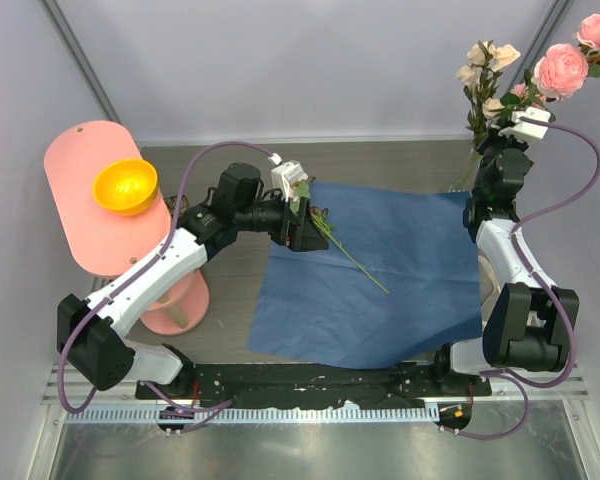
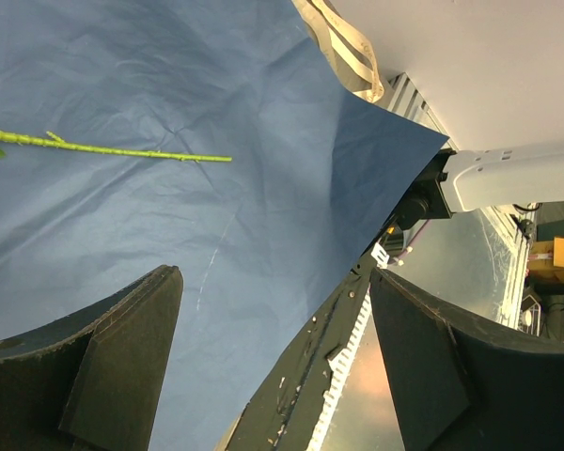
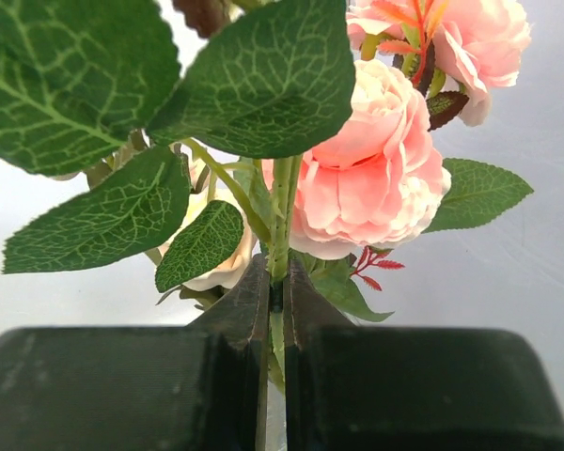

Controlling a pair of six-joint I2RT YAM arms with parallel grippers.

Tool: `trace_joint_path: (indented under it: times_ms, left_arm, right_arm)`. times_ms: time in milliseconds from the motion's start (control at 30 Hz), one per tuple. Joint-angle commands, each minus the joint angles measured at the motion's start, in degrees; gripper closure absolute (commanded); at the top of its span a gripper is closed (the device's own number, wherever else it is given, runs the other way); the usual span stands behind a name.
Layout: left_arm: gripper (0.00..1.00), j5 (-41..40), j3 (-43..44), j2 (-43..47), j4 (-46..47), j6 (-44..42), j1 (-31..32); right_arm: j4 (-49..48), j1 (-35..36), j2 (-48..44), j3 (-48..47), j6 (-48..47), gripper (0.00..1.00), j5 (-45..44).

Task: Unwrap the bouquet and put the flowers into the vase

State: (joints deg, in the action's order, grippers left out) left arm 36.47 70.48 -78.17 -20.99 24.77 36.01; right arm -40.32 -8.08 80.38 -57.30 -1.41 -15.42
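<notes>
The blue wrapping paper (image 1: pixel 380 275) lies spread flat on the table. One loose green stem (image 1: pixel 352 256) rests on it, and the left wrist view shows the same stem (image 2: pixel 113 148). My left gripper (image 1: pixel 306 226) hovers open over the stem's upper end, its jaws (image 2: pixel 273 348) wide apart and holding nothing. At the back right, my right gripper (image 1: pixel 512 128) is raised and shut on the stem of a pink rose (image 3: pixel 371 178). Pink flowers (image 1: pixel 561 68) and cream ones (image 1: pixel 486 58) rise above it. The clear vase (image 1: pixel 467 172) shows only faintly below the cream roses. A cream ribbon (image 2: pixel 343 45) lies past the paper's edge.
An orange bowl (image 1: pixel 126 185) sits on a pink board (image 1: pixel 85 215) at the left, with a round pink foot (image 1: pixel 180 302) below it. A black rail (image 1: pixel 310 385) runs along the near table edge. White walls close in the back and sides.
</notes>
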Motion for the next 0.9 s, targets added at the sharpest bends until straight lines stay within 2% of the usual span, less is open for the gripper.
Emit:
trace_joint_path:
  times_ms: [0, 300, 700, 867]
  left_arm:
    - [0.15, 0.7, 1.6, 0.5, 0.8, -0.6, -0.1]
    - [0.15, 0.4, 1.6, 0.7, 0.4, -1.0, -0.1]
    - [0.15, 0.9, 1.9, 0.5, 0.4, -0.6, -0.1]
    - [0.15, 1.0, 1.9, 0.6, 0.3, -0.5, -0.1]
  right_arm:
    - [3.0, 0.2, 0.3, 1.2, -0.4, 0.99, -0.2]
    - [4.8, 0.2, 2.6, 0.4, -1.1, 0.99, 0.1]
    - [6.6, 0.2, -0.3, -1.3, 0.9, 0.99, -1.0]
    - [4.7, 0.2, -0.5, -3.7, 1.2, 0.99, -4.2]
